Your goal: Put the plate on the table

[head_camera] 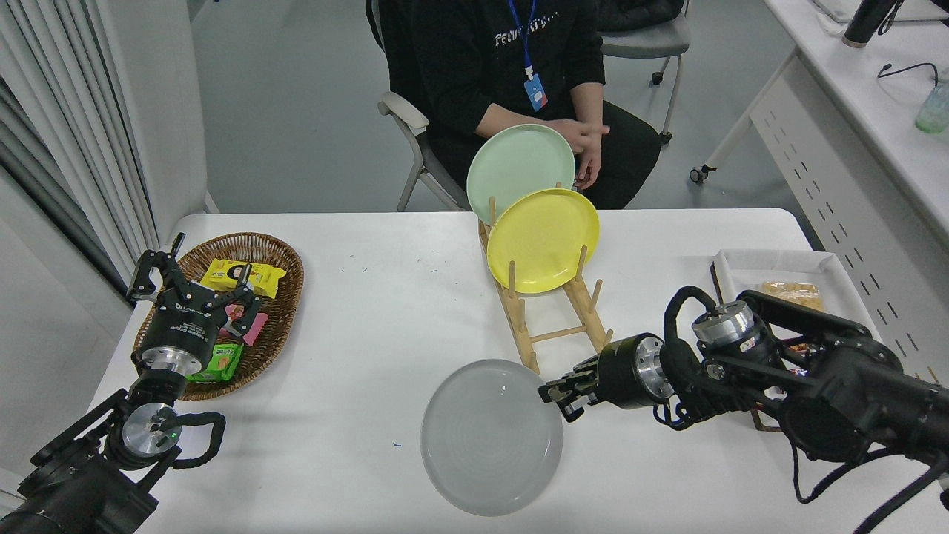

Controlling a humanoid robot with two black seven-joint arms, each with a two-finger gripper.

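Right gripper (pixel 557 394) gripping plate (pixel 491 437), face-up

White table (pixel 385 297): plate (pixel 491 437), basket (pixel 285 259), rack (pixel 556 326), tray (pixel 771 261).

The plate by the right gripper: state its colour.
Plain light grey, no pattern: the plate, seen in the head view.

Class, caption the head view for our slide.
Right end effector grips the round light-grey plate by its rim, low over the white table.
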